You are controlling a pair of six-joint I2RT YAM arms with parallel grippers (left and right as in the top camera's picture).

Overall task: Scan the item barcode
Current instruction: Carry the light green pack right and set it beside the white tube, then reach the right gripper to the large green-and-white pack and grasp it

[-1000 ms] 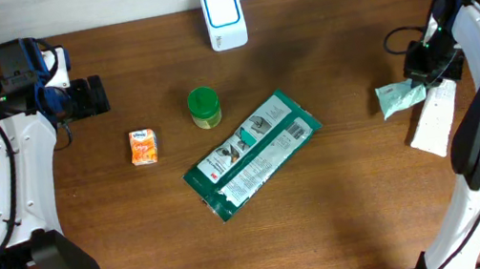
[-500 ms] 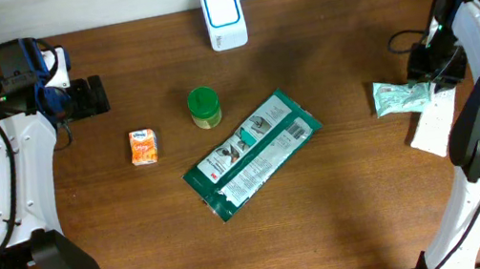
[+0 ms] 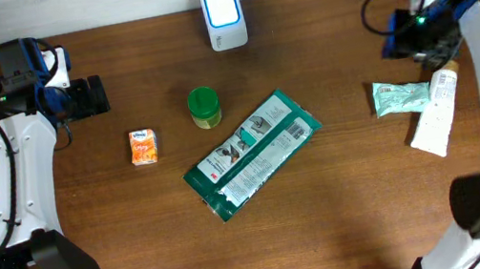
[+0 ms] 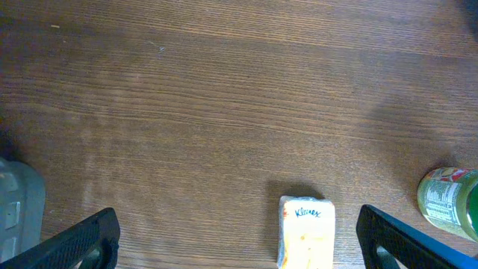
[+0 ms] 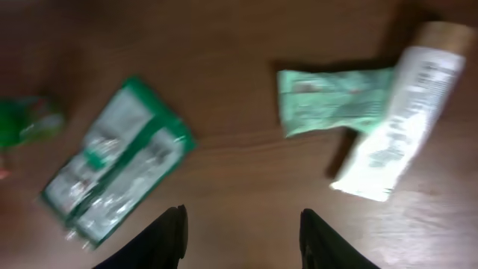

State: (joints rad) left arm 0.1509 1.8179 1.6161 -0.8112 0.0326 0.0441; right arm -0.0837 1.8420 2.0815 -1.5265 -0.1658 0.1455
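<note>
The right gripper (image 3: pixel 396 36) hovers over the far right of the table (image 3: pixel 359 212), jaws partly apart and empty. Just nearer lies the mint packet (image 3: pixel 400 96), flat against a white tube (image 3: pixel 434 115). The scanner (image 3: pixel 225 18) stands far centre. The left gripper (image 3: pixel 95 95), spread wide and empty, hangs far left near a tissue pack (image 3: pixel 143 146).
</note>
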